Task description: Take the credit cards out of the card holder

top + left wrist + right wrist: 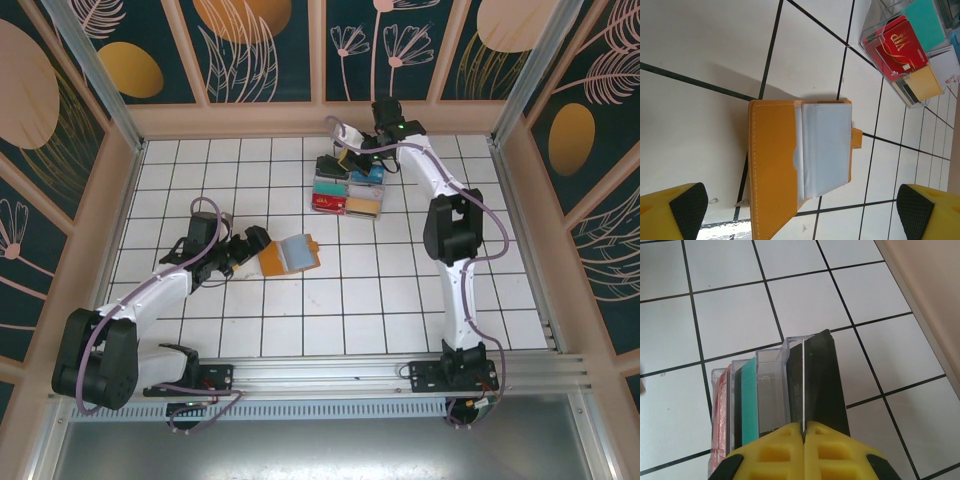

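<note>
Overhead, your left gripper (254, 250) sits low over the tiles (330, 300) with its fingers spread wide. The card holder (290, 254) lies open and flat just to its right. Your right gripper (358, 158) hangs at the far end of the clear organizer (318, 190). The credit cards (345, 203) stand there in coloured stacks, well apart from the card holder.

From the left wrist, the card holder (775, 170) lies between the two black pads (686, 205) and touches neither. Its orange flap is folded back from the grey-blue pocket. At upper right, the organizer (867, 35) holds a red card (897, 47) marked VIP, with a gold card (922, 84) beside it.

From the right wrist, the yellow fingers (785, 450) of your right gripper (804, 429) are pressed together. A thin pale edge runs up from their seam alongside the black stack (822, 385). You cannot tell whether it is a pinched card or a wall of the organizer.
</note>
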